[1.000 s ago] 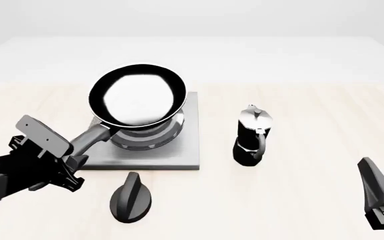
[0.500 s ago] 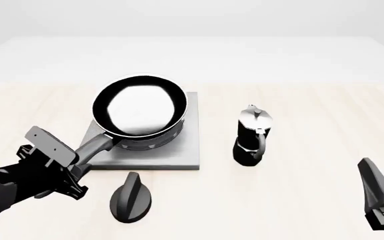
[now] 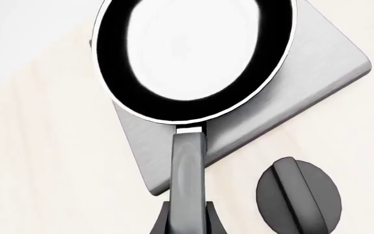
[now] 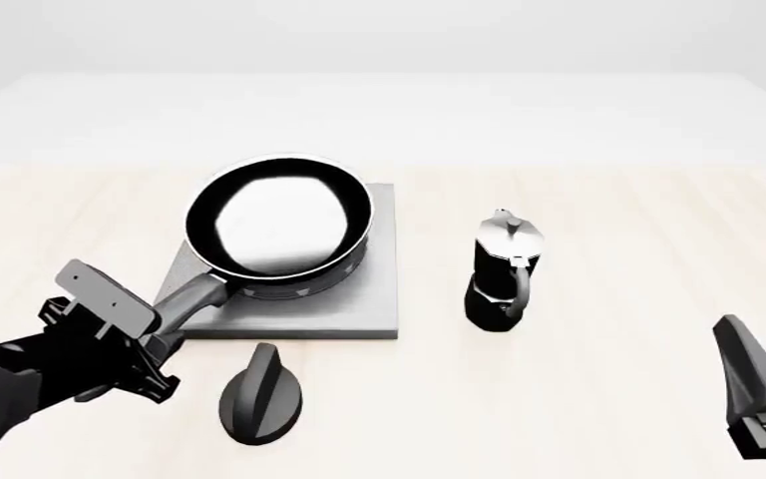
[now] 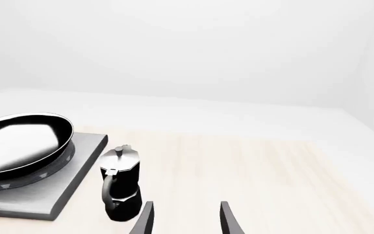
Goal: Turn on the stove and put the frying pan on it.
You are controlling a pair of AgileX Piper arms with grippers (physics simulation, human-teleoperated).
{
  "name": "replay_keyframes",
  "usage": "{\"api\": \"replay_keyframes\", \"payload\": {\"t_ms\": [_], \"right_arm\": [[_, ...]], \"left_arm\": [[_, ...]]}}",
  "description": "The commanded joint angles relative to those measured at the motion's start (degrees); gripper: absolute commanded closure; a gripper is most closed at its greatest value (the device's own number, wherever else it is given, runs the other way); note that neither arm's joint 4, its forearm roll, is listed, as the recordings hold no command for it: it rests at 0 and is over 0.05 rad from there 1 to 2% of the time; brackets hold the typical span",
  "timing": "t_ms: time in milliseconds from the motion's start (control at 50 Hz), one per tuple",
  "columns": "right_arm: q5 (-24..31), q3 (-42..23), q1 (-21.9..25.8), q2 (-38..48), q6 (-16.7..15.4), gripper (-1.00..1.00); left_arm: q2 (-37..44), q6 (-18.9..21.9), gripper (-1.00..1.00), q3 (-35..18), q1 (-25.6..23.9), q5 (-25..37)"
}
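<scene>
Left wrist: my left pincer clenched on the frying pan handle, pan over the stove, knob beside.
Front: pan sits on stove, moka pot right of it.
Right wrist: my right pincer released, over the desk.

I see the frying pan as glossy black, its inside mirror-bright and nearly white with reflection, its handle a smoother satin black. Under it the stove looks like brushed grey metal, matt with fine streaks. Beside the stove, the knob is dull black plastic, and the moka pot pairs polished silver with black. The table is pale wood, faintly grained.
</scene>
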Motion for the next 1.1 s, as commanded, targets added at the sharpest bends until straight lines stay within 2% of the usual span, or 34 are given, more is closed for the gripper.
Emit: {"api": "replay_keyframes", "payload": {"t_ms": [20, 340, 360, 620, 720, 900, 1100], "right_arm": [[0.0, -0.1, 0.0, 0.1, 0.0, -1.0], [0.0, 0.0, -0.1, 0.0, 0.1, -1.0], [-0.1, 0.0, -0.1, 0.1, 0.1, -1.0], [0.4, -0.3, -0.1, -0.3, 0.1, -1.0], [0.7, -0.5, -0.2, -0.4, 0.1, -1.0], [1.0, -0.7, -0.2, -0.7, 0.1, -1.0], [1.6, -1.8, -0.1, -0.6, 0.0, -1.0]], "left_arm": [[0.6, 1.5, 1.0, -0.6, 0.2, -1.5], [1.2, 0.9, 1.0, -0.8, -0.1, -1.5], [0.9, 0.4, -1.0, -1.1, -0.3, -0.9], [-1.1, 0.2, -1.0, -1.7, -0.7, 0.6], [-4.0, -0.5, -1.0, -2.8, -1.3, 2.9], [-11.3, -1.3, -1.0, -5.9, -2.4, 10.7], [-16.1, -1.3, -1.0, -8.3, -2.7, 15.3]]}}
